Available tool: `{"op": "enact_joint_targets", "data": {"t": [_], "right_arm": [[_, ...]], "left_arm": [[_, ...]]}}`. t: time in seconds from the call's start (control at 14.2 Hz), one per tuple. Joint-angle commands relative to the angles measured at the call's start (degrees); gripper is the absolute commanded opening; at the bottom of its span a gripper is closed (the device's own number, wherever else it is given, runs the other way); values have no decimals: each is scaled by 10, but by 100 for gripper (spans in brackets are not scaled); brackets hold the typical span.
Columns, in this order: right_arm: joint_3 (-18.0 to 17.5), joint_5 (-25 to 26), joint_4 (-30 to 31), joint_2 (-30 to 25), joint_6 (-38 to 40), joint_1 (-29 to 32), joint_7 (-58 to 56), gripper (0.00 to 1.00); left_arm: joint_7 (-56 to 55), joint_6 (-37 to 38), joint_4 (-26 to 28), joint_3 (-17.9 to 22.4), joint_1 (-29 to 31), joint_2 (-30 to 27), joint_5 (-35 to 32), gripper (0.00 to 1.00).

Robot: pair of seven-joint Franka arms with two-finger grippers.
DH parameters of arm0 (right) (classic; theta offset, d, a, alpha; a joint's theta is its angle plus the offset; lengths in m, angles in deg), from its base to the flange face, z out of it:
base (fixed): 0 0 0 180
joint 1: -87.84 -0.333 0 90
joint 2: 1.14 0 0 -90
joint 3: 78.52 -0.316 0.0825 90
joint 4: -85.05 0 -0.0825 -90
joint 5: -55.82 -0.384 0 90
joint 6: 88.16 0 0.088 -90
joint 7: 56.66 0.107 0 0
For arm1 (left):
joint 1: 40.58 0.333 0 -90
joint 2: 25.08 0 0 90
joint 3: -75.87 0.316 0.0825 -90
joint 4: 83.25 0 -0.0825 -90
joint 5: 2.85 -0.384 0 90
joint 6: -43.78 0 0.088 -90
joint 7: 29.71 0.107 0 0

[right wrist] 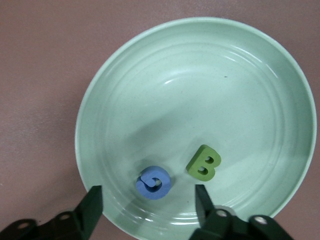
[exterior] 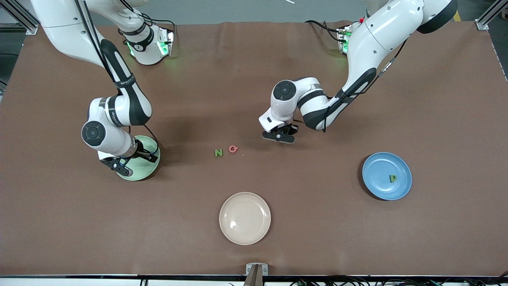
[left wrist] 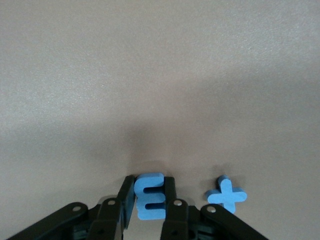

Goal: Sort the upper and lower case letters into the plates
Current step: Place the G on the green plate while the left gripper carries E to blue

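Note:
My left gripper (exterior: 279,136) is low over the table's middle, shut on a blue letter E (left wrist: 150,196) that sits between its fingers (left wrist: 170,187). A blue plus sign (left wrist: 226,194) lies on the table just beside it. My right gripper (exterior: 133,160) hangs open over the mint green plate (exterior: 147,171), which holds a blue G (right wrist: 154,182) and a green B (right wrist: 204,162); nothing is between its fingers (right wrist: 94,197). A green N (exterior: 218,152) and a pink Q (exterior: 233,149) lie side by side between the two grippers. The blue plate (exterior: 377,186) holds a green p (exterior: 393,178).
A cream-beige plate (exterior: 245,218) with nothing in it stands nearer to the front camera than the N and Q. The mint plate is toward the right arm's end of the table, the blue plate toward the left arm's end. Brown cloth covers the table.

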Motion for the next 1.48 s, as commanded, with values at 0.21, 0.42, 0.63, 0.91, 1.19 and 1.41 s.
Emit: {"op": "enact_joint_targets", "data": {"t": [0.21, 0.42, 0.63, 0.91, 1.19, 1.41], "right_arm": [[-40, -41, -30, -7, 27, -7, 57, 100], [-41, -42, -66, 7, 26, -67, 167, 100], [-41, -42, -122, 49, 27, -118, 279, 100], [-40, -42, -155, 86, 19, -152, 361, 100], [-40, -39, -158, 115, -24, -178, 438, 100], [-40, -36, -157, 120, -30, -191, 468, 100]], "left_arm": [[-30, 7, 2, 1, -1, -14, -13, 3], [-23, 30, 5, -7, 10, -56, -10, 2], [10, 76, 5, -64, 72, -79, -5, 2], [135, 186, 7, -229, 277, -76, -4, 3], [306, 254, 29, -339, 475, -74, -4, 4], [397, 251, 53, -356, 552, -72, -16, 6]]}}
